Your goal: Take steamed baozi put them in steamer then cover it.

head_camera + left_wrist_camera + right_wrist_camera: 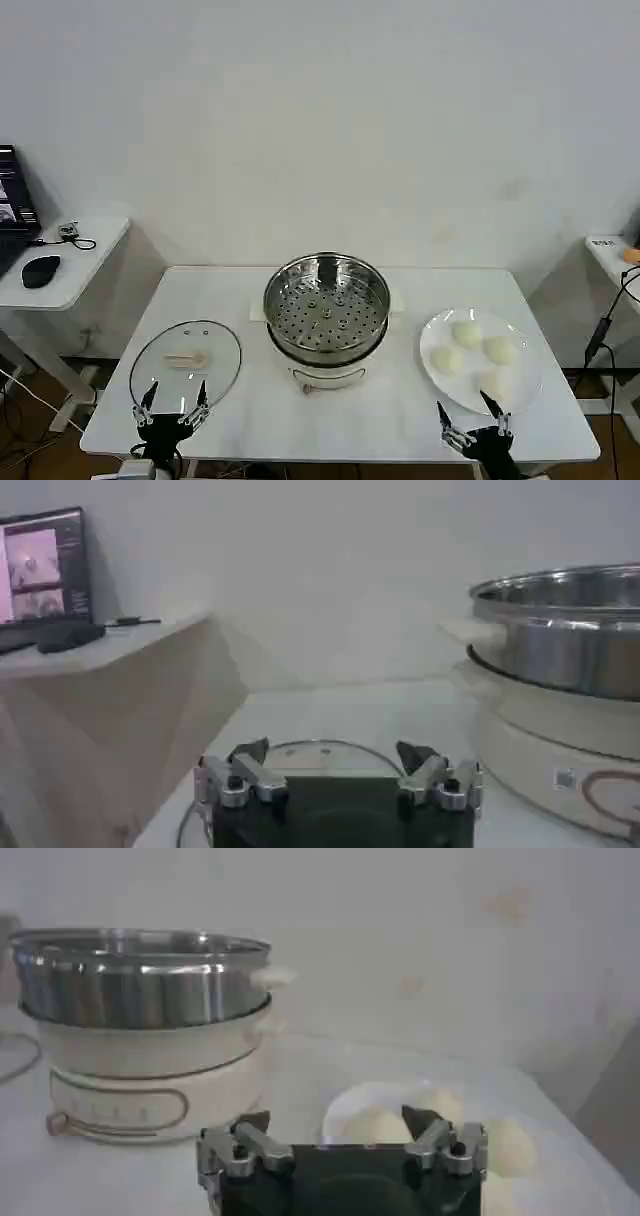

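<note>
The steamer (326, 307), a shiny perforated steel basket on a white pot base, stands mid-table with nothing in it; it also shows in the left wrist view (560, 630) and the right wrist view (140, 978). Several cream-white steamed baozi (467, 333) lie on a white plate (435, 375) to its right, also seen from the right wrist (380, 1123). The glass cover (186, 362) with its cream handle lies flat on the table at the left (320, 750). My left gripper (174, 398) hangs open at the cover's near edge (333, 752). My right gripper (466, 407) is open at the plate's near edge (338, 1118).
The white table (340, 420) has bare room in front of the steamer. A side desk (75, 255) with a mouse and a laptop stands at the far left. Another shelf (612, 250) with a hanging cable is at the far right.
</note>
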Robot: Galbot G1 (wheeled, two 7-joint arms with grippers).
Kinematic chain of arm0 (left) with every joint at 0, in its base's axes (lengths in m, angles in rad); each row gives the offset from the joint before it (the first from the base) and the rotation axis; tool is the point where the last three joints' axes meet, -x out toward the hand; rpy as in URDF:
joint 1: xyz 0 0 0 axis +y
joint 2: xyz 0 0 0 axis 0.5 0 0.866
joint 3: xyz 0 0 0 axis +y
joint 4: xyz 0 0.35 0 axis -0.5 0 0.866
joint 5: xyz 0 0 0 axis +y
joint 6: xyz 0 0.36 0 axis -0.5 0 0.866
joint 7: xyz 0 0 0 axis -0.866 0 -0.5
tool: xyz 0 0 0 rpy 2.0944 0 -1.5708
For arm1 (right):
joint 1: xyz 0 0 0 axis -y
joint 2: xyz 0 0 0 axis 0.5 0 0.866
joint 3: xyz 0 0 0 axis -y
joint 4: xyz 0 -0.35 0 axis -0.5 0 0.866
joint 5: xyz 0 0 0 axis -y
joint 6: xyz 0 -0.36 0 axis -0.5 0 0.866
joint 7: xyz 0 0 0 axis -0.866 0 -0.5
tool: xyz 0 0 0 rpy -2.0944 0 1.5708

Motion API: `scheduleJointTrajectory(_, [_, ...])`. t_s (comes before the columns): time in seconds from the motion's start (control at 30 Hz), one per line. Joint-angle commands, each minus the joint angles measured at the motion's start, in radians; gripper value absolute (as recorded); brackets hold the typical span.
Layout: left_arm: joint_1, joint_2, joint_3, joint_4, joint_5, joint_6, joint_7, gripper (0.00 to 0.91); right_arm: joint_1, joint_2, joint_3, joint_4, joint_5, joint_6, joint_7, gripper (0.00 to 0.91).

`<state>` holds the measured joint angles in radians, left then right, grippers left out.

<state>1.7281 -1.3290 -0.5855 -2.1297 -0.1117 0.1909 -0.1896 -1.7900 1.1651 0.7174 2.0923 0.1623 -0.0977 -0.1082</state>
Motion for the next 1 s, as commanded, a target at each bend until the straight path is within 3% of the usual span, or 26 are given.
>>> scheduleJointTrajectory(0.03, [-0.012,0.001,-0.03,-0.041,0.089,0.119,0.1,0.907,0.126,-0.243,0.115,-0.036,-0.104,-0.203,-0.13,0.907])
scheduleJointTrajectory(0.1, [-0.028,-0.01,-0.061,-0.028,0.094,0.12,0.165,0.907,0.181,-0.301,0.12,-0.079,-0.128,-0.216,-0.187,0.907])
scheduleJointTrajectory(0.2, [-0.037,-0.009,-0.102,0.004,0.133,0.072,0.232,0.907,0.269,-0.413,0.121,-0.138,-0.167,-0.245,-0.321,0.907])
scheduleJointTrajectory(0.23, [-0.038,-0.006,-0.111,0.015,0.142,0.055,0.244,0.907,0.312,-0.466,0.121,-0.174,-0.198,-0.243,-0.391,0.907])
scheduleJointTrajectory(0.3, [-0.037,-0.003,-0.126,0.024,0.192,0.026,0.258,0.907,0.367,-0.534,0.11,-0.209,-0.222,-0.226,-0.46,0.907])
scheduleJointTrajectory(0.37, [-0.031,-0.002,-0.13,0.017,0.203,0.019,0.27,0.907,0.462,-0.621,0.077,-0.292,-0.293,-0.172,-0.559,0.907])
scheduleJointTrajectory(0.4, [-0.027,-0.002,-0.132,0.011,0.212,0.016,0.276,0.907,0.497,-0.642,0.071,-0.319,-0.312,-0.149,-0.559,0.907])
scheduleJointTrajectory(0.43, [-0.025,-0.003,-0.134,0.009,0.217,0.015,0.277,0.907,0.545,-0.682,0.036,-0.363,-0.345,-0.134,-0.676,0.907])
scheduleJointTrajectory(0.47, [-0.023,-0.005,-0.135,0.008,0.223,0.013,0.277,0.907,0.602,-0.696,0.008,-0.401,-0.369,-0.113,-0.732,0.907])
scheduleJointTrajectory(0.57, [-0.014,-0.003,-0.136,0.005,0.23,0.015,0.273,0.907,0.791,-0.729,-0.156,-0.539,-0.438,-0.042,-0.835,0.907])
scheduleJointTrajectory(0.8, [-0.005,-0.007,-0.163,-0.005,0.23,0.014,0.27,0.907,1.171,-0.749,-0.573,-0.73,-0.505,0.068,-1.012,0.907])
scheduleJointTrajectory(1.0, [-0.001,-0.013,-0.18,-0.005,0.23,0.01,0.27,0.907,1.421,-0.664,-0.859,-0.847,-0.509,0.08,-1.042,0.907])
